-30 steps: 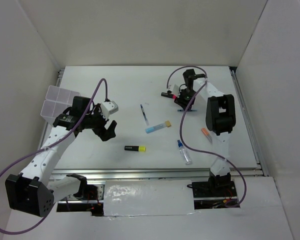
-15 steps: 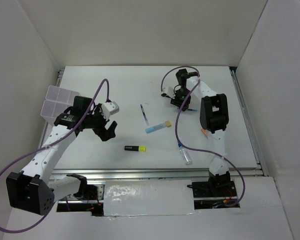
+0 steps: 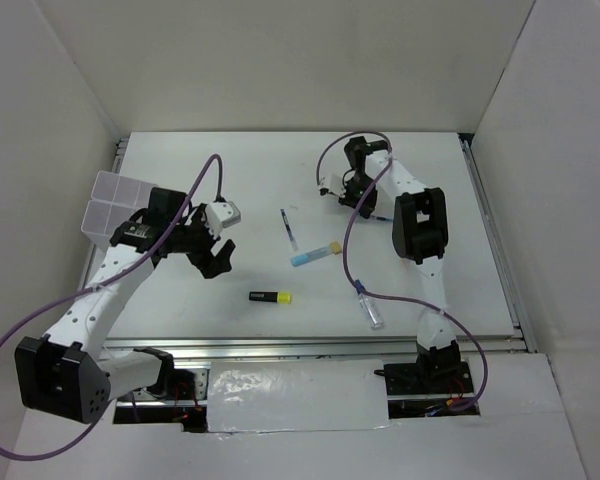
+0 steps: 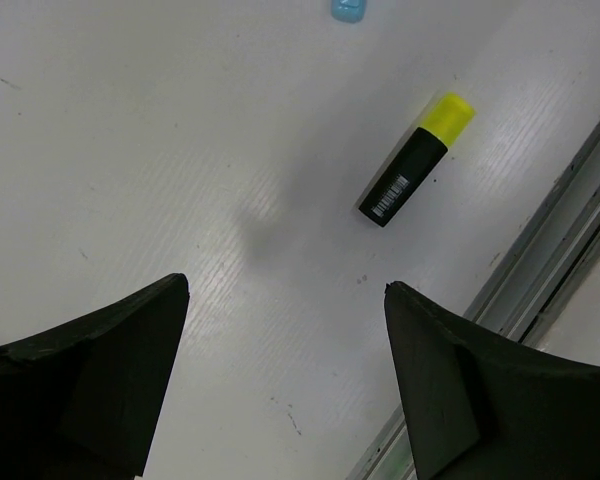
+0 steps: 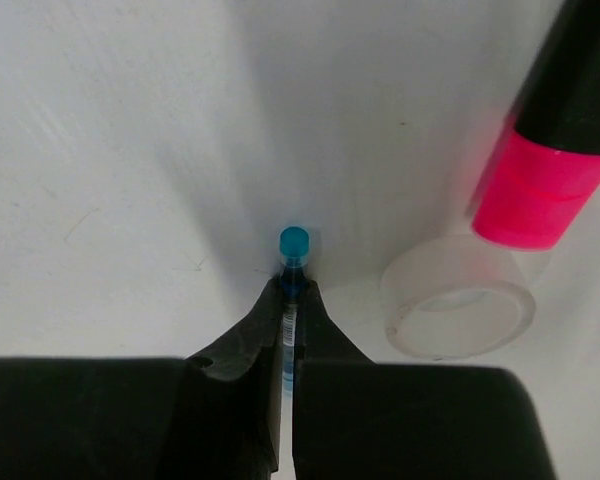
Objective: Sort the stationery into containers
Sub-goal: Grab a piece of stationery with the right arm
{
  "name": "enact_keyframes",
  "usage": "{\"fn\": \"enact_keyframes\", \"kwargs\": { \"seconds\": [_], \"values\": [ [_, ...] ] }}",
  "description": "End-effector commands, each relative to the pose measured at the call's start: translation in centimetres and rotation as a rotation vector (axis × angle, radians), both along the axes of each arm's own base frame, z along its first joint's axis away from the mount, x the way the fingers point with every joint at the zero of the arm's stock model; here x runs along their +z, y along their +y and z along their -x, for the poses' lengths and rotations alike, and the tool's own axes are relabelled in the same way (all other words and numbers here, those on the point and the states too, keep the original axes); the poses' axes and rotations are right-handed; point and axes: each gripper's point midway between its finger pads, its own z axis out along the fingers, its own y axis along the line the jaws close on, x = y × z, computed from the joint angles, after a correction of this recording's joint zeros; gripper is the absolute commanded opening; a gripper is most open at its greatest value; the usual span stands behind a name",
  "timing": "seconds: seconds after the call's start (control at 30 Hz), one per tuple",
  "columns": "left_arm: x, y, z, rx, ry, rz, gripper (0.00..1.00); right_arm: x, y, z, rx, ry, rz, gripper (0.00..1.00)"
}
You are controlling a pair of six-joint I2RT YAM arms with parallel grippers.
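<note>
— Pinching what, the right gripper [image 5: 290, 292]?
— A thin pen [image 5: 294, 243], jaws closed on its barrel, its end poking ahead. A tape ring [image 5: 458, 305] lies just right. It's probably meant for the box [image 3: 108, 190].
— And the left gripper [image 4: 285, 300]?
— Spread wide and empty, with a highlighter [image 4: 415, 160] ahead-right.

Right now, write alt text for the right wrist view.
The right gripper is shut on a thin blue-tipped pen over a white table. A clear tape ring lies to its right in the frame, a pink-capped black highlighter beside the ring.
</note>
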Motion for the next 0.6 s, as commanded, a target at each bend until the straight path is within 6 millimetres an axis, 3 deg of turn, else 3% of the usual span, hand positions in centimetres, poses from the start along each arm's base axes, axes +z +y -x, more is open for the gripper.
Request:
{"fn": "enact_keyframes", "kwargs": {
  "seconds": [0.0, 0.07, 0.2, 0.23, 0.3, 0.4, 0.5, 0.57],
  "values": [
    [2.9, -1.3, -0.1, -0.077, -0.099, 0.064, 0.91, 1.4, 0.2, 2.2, 0.004, 0.037, 0.017, 0.00],
    [3.8, -1.6, 0.3, -0.101, -0.142, 0.081, 0.91, 2.8, 1.2, 2.7, -0.029, 0.033, -0.041, 0.00],
    [5.9, -1.8, 0.4, -0.141, -0.294, 0.096, 0.90, 9.5, 4.2, 4.6, -0.203, 0.028, -0.229, 0.00],
    [7.8, -2.0, -0.1, -0.149, -0.396, 0.104, 0.90, 10.6, 5.1, 5.2, -0.235, 0.032, -0.267, 0.00],
    [8.8, -2.4, -0.4, -0.179, -0.492, 0.087, 0.90, 12.9, 7.3, 7.0, -0.381, 0.090, -0.387, 0.00],
    [10.7, -4.0, -0.5, -0.276, -0.643, 0.034, 0.86, 14.8, 10.9, 10.5, -0.515, 0.295, -0.554, 0.00],
    [11.0, -6.2, 0.2, -0.418, -0.746, -0.021, 0.83, 16.9, 13.8, 13.0, -0.622, 0.501, -0.703, 0.00],
    [11.1, -7.9, 1.0, -0.542, -0.850, -0.080, 0.83, 17.1, 14.6, 14.5, -0.716, 0.629, -0.733, 0.00]
  ]
}}
